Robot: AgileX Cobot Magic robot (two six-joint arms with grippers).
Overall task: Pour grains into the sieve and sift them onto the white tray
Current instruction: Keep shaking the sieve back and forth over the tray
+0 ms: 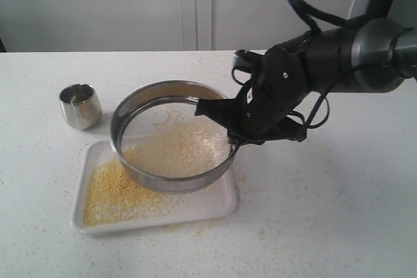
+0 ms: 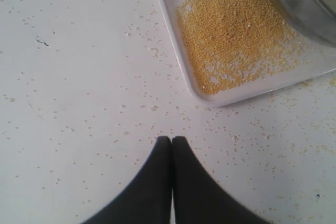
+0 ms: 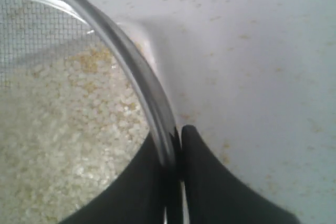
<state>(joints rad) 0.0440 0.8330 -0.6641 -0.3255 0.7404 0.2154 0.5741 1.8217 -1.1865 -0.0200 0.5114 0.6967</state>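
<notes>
The right hand (image 1: 232, 136) pinches the sieve (image 1: 163, 183) rim over the tray (image 1: 208, 203).
Whitish grains (image 1: 179, 148) lie on the mesh, yellow ones below; only the left wrist view shows the left hand (image 2: 171, 142), closed and empty.

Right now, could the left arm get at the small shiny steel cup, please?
Probably yes: the left gripper is shut, empty, over bare table; the cup stands alone, and the right gripper holds the round steel sieve's opposite rim.

The white, faintly speckled table (image 1: 326, 213) carried the white tray (image 1: 218, 205) near its middle and a small steel cup (image 1: 81, 105) just beyond the tray's corner. Loose grains (image 2: 153, 108) lay scattered across its surface.
</notes>
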